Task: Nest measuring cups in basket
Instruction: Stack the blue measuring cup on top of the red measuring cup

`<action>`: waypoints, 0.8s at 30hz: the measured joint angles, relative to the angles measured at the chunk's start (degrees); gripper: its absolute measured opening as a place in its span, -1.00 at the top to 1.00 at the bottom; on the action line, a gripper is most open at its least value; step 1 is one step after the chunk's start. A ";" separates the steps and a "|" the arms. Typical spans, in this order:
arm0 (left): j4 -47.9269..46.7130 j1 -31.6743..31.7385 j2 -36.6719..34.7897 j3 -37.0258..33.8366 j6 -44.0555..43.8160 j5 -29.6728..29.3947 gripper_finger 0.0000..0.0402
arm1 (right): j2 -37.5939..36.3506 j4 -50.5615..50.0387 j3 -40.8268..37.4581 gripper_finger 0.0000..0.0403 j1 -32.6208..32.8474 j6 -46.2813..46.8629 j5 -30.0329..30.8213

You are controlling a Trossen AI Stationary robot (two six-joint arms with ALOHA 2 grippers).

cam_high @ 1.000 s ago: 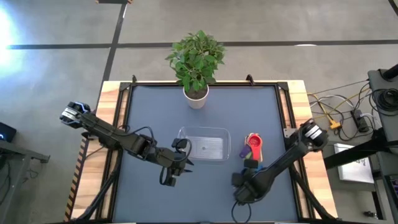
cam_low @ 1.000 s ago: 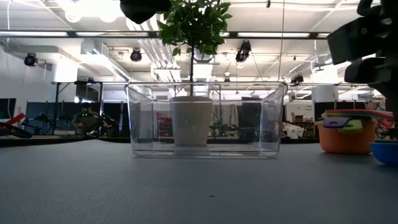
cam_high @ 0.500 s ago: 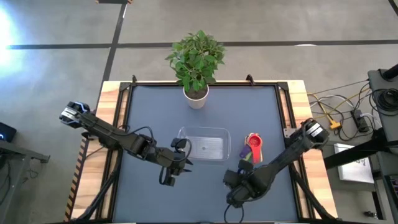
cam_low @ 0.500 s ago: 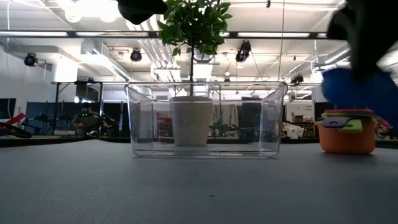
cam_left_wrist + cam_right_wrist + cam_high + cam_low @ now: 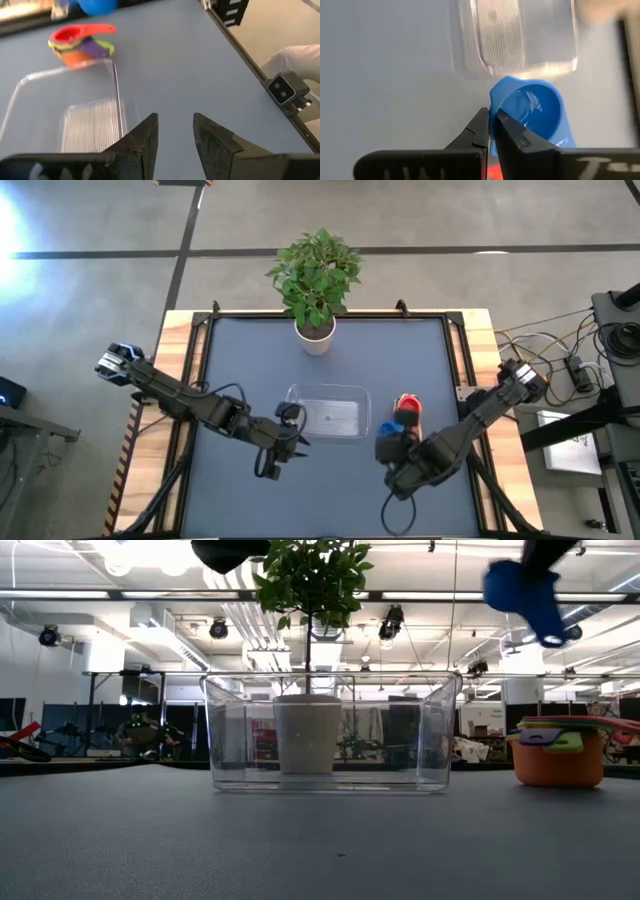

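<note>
Table [image 5: 250,360] seen straight down from overhead, viewed level from its surface in the low view, basket [image 5: 330,730] shared by all views, wrist cameras held close above it.

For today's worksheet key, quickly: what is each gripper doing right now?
Left gripper: open, holding nothing, beside the clear basket.
Right gripper: shut on the blue cup, lifted above the table.

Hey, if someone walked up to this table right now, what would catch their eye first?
Probably the blue cup, pinched by its rim in the right gripper and held in the air just right of the clear basket. Next, the colourful stack of cups on the table to the right, then the leafy plant at the far edge.
</note>
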 joint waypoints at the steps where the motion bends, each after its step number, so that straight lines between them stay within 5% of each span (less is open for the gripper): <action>1: 0.83 0.00 0.00 0.00 1.00 0.01 0.48 | -0.09 2.69 0.00 0.96 0.05 -2.91 0.39; 10: 13.31 0.00 0.00 -0.18 12.99 3.01 0.41 | -0.64 31.78 0.04 0.96 0.80 -27.80 -3.10; 24: 18.78 -0.04 0.07 -1.02 17.68 9.08 -0.36 | -0.65 53.18 0.01 0.96 0.89 -48.10 -12.05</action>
